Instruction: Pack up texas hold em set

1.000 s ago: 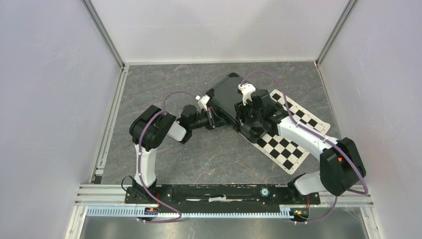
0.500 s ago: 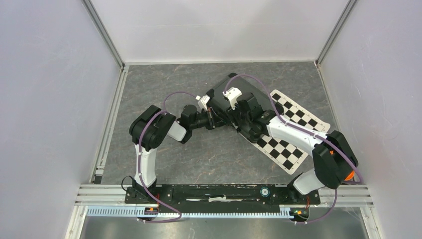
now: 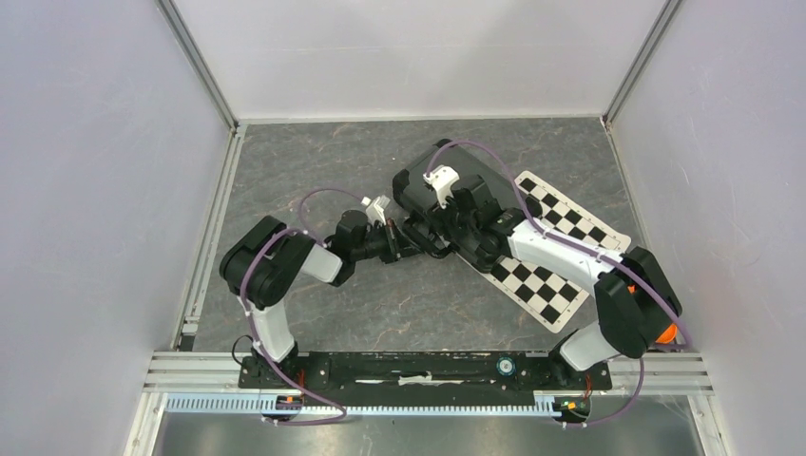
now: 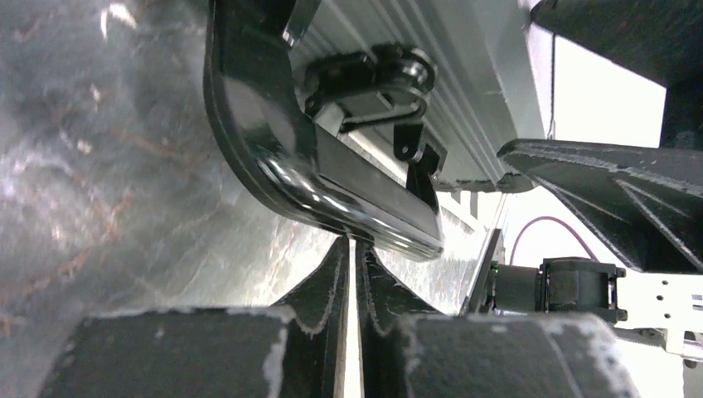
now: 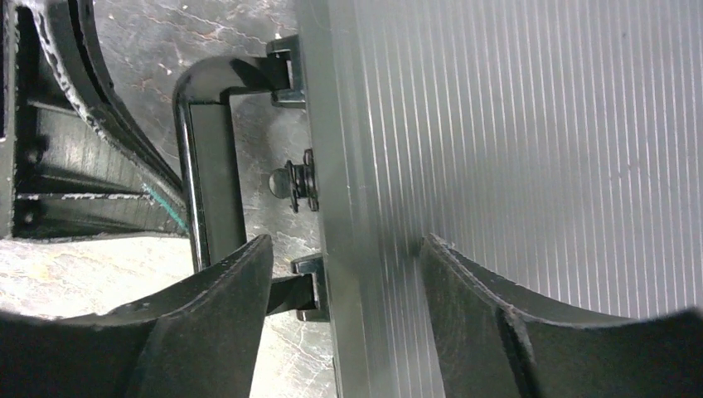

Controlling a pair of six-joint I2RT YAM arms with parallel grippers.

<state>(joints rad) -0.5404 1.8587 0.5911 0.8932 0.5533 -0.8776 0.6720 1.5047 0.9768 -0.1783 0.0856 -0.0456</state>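
Two shifts: the left gripper (image 4: 351,259), jaws pinched on nothing, has drawn back toward the near-left, its tips just short of the carry handle (image 4: 332,186). The right gripper (image 5: 348,307), jaws spread, has slid over the handle edge of the closed poker case (image 3: 480,166), which lies far-right of centre. Latching probably remains. No writing is legible.

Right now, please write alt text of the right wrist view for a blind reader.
The right gripper, jaws open, straddles the edge of a ribbed silver case. The case's black handle sticks out left, over the grey table.
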